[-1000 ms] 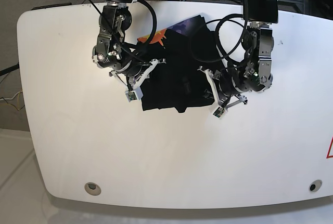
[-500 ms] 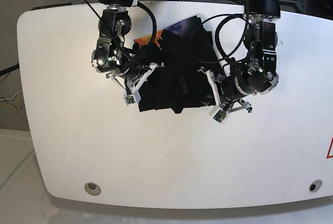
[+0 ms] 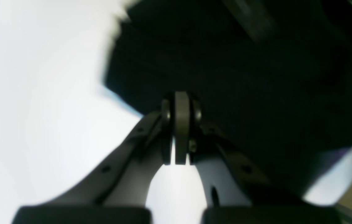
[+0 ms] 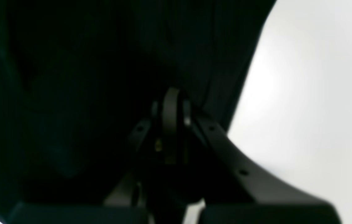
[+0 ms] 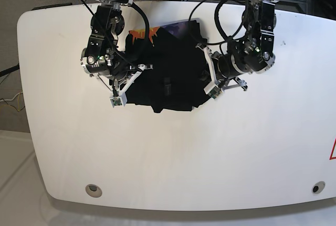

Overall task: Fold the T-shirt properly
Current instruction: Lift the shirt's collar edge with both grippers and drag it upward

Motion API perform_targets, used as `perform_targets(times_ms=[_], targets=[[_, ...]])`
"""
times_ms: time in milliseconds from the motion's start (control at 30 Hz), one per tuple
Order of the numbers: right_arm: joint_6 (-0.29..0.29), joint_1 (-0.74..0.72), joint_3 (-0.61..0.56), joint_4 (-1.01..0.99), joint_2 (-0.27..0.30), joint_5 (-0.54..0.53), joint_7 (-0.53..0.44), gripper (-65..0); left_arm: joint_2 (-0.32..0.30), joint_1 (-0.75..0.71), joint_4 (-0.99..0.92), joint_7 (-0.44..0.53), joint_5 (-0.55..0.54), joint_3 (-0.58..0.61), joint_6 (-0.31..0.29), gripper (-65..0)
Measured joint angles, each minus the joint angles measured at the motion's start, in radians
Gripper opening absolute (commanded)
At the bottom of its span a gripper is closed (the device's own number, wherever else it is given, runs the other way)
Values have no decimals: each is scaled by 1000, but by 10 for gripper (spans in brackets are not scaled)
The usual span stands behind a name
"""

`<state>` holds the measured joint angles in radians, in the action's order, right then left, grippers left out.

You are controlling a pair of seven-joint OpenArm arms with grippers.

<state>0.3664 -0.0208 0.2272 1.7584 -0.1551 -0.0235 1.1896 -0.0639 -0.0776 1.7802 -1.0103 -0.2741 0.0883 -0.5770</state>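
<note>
The black T-shirt [image 5: 168, 71] lies bunched near the far middle of the white table [image 5: 173, 152]. Its orange print [image 5: 142, 33] and purplish patch [image 5: 181, 27] show at the far edge. My right gripper [image 5: 147, 67] is at the shirt's left side and my left gripper [image 5: 200, 47] at its right side. In the left wrist view the left gripper [image 3: 180, 102] is shut, tips pinching the T-shirt's [image 3: 241, 71] edge. The right gripper [image 4: 171, 99] is also shut, buried in the dark T-shirt [image 4: 85, 77]. Both wrist views are blurred.
Black cables [image 5: 226, 6] loop over the shirt from both arms. The table's far edge [image 5: 173, 3] runs close behind the shirt. Bare tabletop stretches toward the front, with two round fittings [image 5: 93, 189] near the front edge.
Both grippers, still shut, have moved left in the base view, my left one also toward the far edge. The shirt has gone left with them, but its lower edge is about as far back as before.
</note>
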Motion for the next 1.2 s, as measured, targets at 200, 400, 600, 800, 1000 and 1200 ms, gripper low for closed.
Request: perform_targets(times_ms=[200,400,600,800,1000,1200], targets=[[24,-4,-69,37,2,-2,24,-650,6,-39,0,1,-7,0,0,-650],[26,12,-112,83,-5,-7,73,-650,26,-71,0,1,-3,-4,0,-650],[24,72,-109,146,3,6,96,-650,50,-111,0,3,-8,1,0,-650],[26,135,-110,153,3,8,124,-650,74,-140,0,4,4,-3,1,-650],[26,196,-114,181,23,-3,116,-650,88,-161,1,2,8,60,1,-650],[26,227,-111,183,25,11,123,-650,94,-159,1,4,-3,72,0,-650]])
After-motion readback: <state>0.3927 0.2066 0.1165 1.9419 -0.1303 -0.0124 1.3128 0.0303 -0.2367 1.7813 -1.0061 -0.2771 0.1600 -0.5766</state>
